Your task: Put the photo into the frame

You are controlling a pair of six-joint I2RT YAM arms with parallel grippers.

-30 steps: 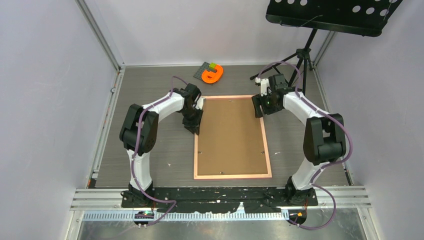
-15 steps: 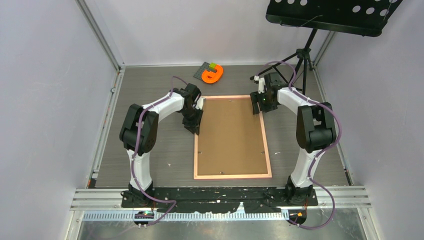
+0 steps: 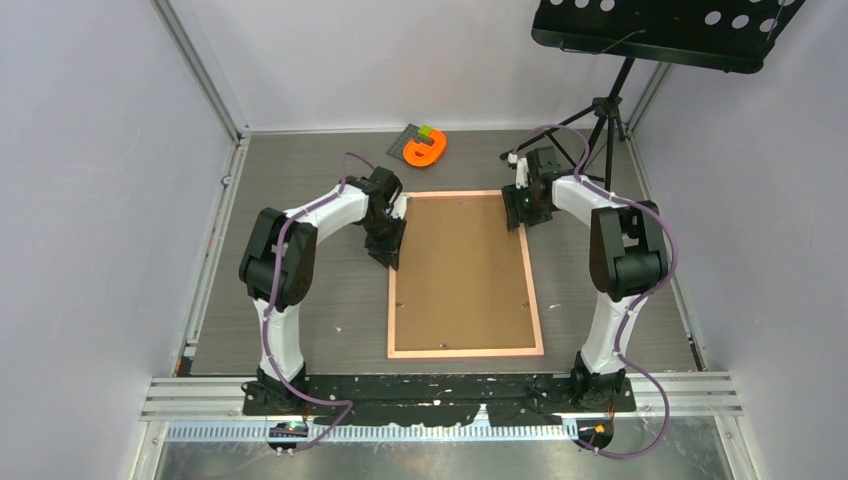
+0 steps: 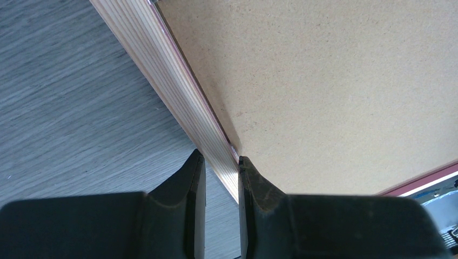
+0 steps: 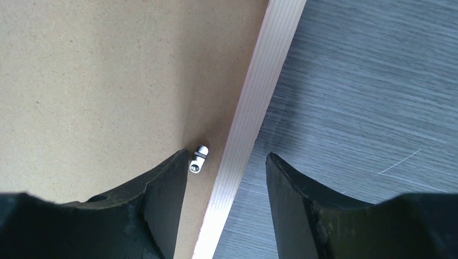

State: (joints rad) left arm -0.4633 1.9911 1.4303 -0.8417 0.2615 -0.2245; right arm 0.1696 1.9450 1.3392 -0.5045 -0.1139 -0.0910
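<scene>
The frame [image 3: 465, 352] lies flat in the middle of the grey wood-grain table [image 3: 300, 200], back side up, its long sides running near to far. Its pink rim surrounds a plain brown backing board [image 3: 460, 270] that fills the opening. The left gripper [image 4: 219, 156] sits on the frame's left rail near the middle of its length, its fingers [image 4: 189, 183] drawn together and clamped on the striped rail, one on the table side and one on the board side. The right gripper [image 5: 227, 156] hangs over the right rail near the far right corner with its fingers [image 5: 162, 183] apart, straddling the rail without touching it: one over the board, the other over bare table. A small silver clip [image 5: 197, 159] sits on the board just beside the inner finger, next to the rail. At the far edge of the table, well apart from the frame, an orange curved piece [image 3: 427, 150] lies against a small grey-and-green plate [image 3: 412, 135]. A black music stand [image 3: 610, 105] is at the far right corner, just behind the right arm.
</scene>
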